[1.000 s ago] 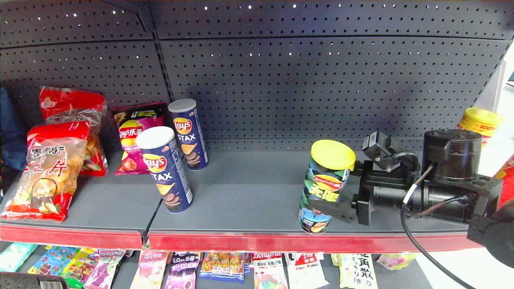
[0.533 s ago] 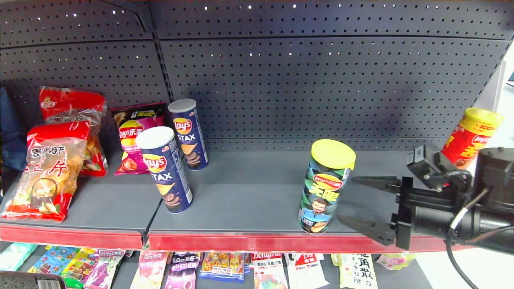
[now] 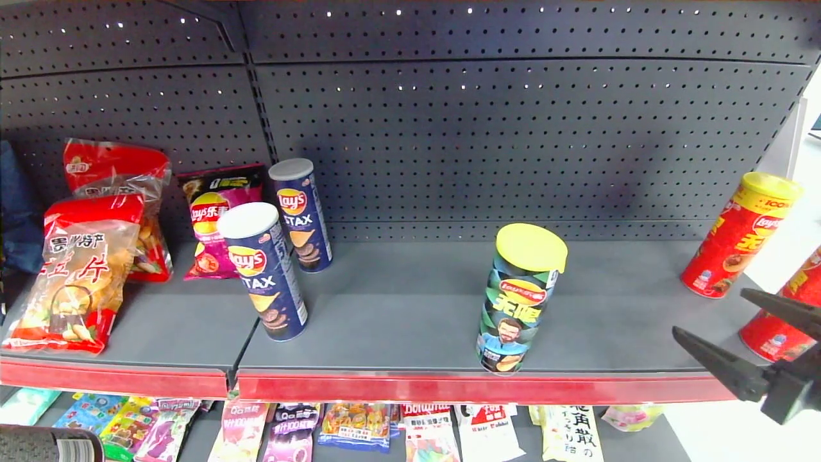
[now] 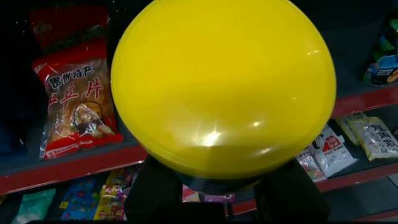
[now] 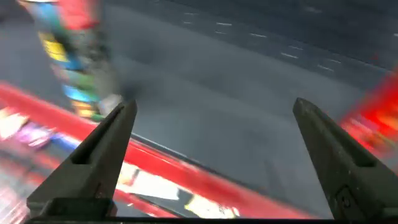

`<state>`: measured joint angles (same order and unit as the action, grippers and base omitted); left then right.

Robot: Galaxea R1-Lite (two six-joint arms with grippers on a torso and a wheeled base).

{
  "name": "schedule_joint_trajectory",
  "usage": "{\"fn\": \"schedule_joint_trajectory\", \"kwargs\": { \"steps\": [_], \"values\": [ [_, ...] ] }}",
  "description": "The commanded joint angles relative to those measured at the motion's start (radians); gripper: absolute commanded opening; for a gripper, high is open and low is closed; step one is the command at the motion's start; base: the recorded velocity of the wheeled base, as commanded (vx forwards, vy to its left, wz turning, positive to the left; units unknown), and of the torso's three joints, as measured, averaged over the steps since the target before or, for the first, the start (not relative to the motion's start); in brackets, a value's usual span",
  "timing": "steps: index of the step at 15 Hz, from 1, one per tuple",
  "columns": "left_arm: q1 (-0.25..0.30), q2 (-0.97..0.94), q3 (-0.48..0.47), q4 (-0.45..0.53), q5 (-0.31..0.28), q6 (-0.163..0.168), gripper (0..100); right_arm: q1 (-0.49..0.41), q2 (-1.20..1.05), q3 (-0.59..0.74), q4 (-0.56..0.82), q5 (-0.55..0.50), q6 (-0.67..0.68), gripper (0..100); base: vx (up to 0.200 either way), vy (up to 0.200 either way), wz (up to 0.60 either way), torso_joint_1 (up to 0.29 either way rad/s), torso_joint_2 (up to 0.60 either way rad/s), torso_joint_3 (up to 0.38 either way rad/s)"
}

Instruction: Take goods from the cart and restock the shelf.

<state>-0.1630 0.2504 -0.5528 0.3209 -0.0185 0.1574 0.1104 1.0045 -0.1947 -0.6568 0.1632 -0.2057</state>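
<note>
Right gripper (image 3: 709,312), fingers wide and empty, sits lower right of the frame, well apart from the upright green can (image 3: 521,298) on the shelf (image 3: 397,308). Left gripper (image 4: 224,186) clasps a yellow-lidded can (image 4: 224,87).

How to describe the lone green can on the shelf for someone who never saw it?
On the grey shelf with the red front edge, look right of the middle, near the front. A can stands there alone. It is green, unlike the blue cans and red cans.
</note>
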Motion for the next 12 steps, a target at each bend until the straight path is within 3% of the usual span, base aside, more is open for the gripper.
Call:
{"fn": "schedule_joint_trajectory", "kwargs": {
  "steps": [1,3,4,5,7,8,12],
  "values": [
    [-0.010,0.007,-0.013,-0.008,-0.008,0.002,0,-0.127,-0.244,0.001,0.172,-0.017,-0.015,100,0.000,0.000,0.00,0.000,0.00,0.000],
    [-0.010,0.007,-0.013,-0.008,-0.009,0.002,0,-0.140,-0.362,-0.038,0.367,-0.016,-0.020,100,0.000,0.000,0.00,0.000,0.00,0.000],
    [-0.012,0.009,-0.016,-0.008,-0.009,0.014,0,-0.140,-0.432,-0.080,0.508,-0.014,-0.018,100,0.000,0.000,0.00,0.000,0.00,0.000],
    [-0.012,0.007,-0.016,-0.008,-0.009,0.034,0,-0.141,-0.468,-0.086,0.563,-0.016,-0.012,100,0.000,0.000,0.00,0.000,0.00,0.000],
    [-0.012,0.007,-0.018,-0.008,-0.009,0.060,0,-0.143,-0.501,-0.081,0.571,-0.014,-0.012,100,0.000,0.000,0.00,0.000,0.00,0.000],
    [-0.012,0.007,-0.018,-0.008,-0.008,0.062,0,-0.143,-0.504,-0.081,0.572,-0.017,-0.012,100,0.000,0.000,-0.60,0.002,0.00,0.002],
    [-0.010,0.001,-0.016,-0.008,-0.008,0.065,0,-0.147,-0.517,-0.080,0.574,-0.030,-0.014,100,0.000,0.000,0.00,0.000,0.00,0.000]
  ]
}}
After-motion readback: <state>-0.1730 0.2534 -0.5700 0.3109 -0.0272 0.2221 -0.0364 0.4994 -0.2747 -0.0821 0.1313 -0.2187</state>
